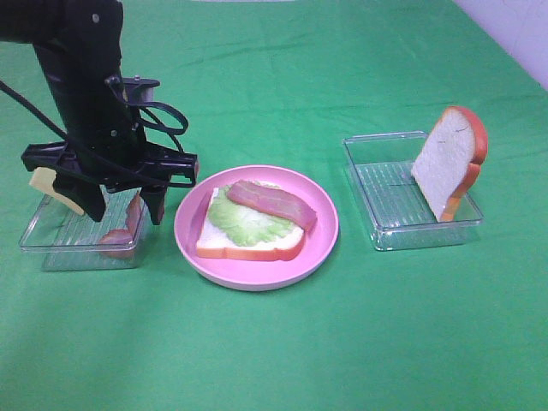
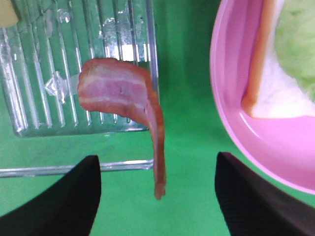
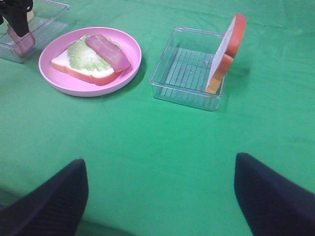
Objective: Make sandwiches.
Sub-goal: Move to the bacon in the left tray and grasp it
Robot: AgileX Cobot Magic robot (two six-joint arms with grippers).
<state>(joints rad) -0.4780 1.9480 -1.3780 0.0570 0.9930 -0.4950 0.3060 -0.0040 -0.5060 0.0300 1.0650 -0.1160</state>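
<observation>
Left wrist view: I am hovering the left gripper, jaws apart, over a bacon strip.
It is draping over the tray edge; the half-built sandwich is sitting on the plate; the right gripper is hanging spread wide.

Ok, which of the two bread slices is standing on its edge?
The bread slice in the right-hand clear tray, propped upright at its rim; the other slice lies flat on the pink plate under lettuce and a bacon strip.

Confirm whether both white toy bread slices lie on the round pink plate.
No, one white toy bread slice stands upright in the right clear plastic tray, off the round pink plate.
</observation>
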